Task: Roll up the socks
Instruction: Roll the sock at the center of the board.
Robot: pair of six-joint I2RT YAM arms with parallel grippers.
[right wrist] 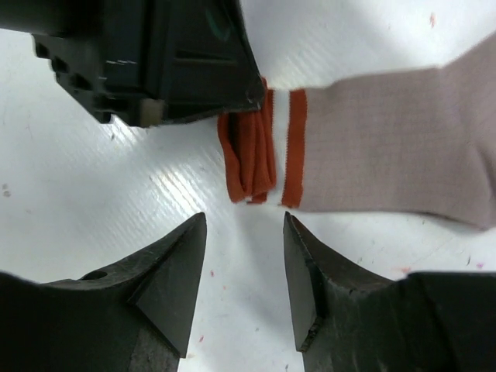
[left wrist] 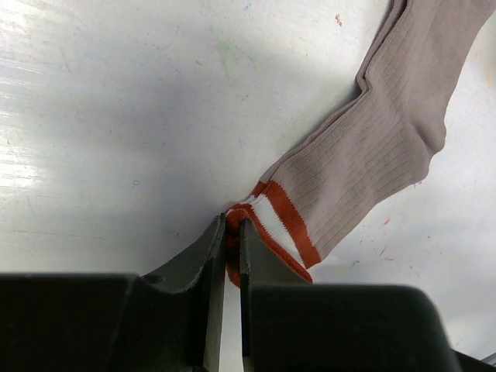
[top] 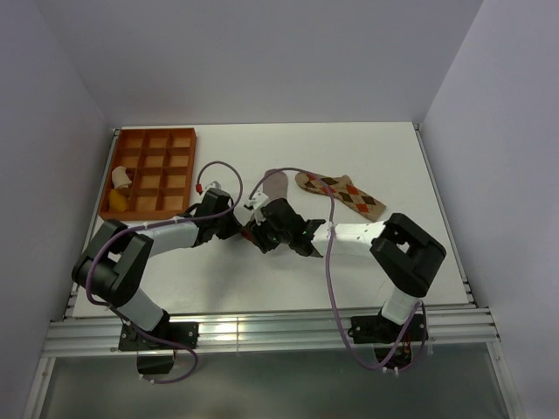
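The grey-brown sock (left wrist: 380, 147) lies flat on the white table, its red-and-white striped cuff (left wrist: 279, 225) toward me. My left gripper (left wrist: 231, 226) is shut on the cuff's red edge. In the right wrist view the cuff edge (right wrist: 249, 155) is folded over, the sock body (right wrist: 395, 147) running right. My right gripper (right wrist: 244, 225) is open and empty just short of the cuff, facing the left gripper's body (right wrist: 147, 54). The tan argyle sock (top: 342, 193) lies flat at the back right. In the top view the grippers, left (top: 245, 229) and right (top: 260, 234), meet at the grey sock's (top: 274, 185) near end.
An orange compartment tray (top: 150, 171) stands at the back left, holding a white and a yellow item (top: 119, 188) in its left cells. White walls enclose the table on three sides. The table's near edge is a metal rail (top: 262, 332).
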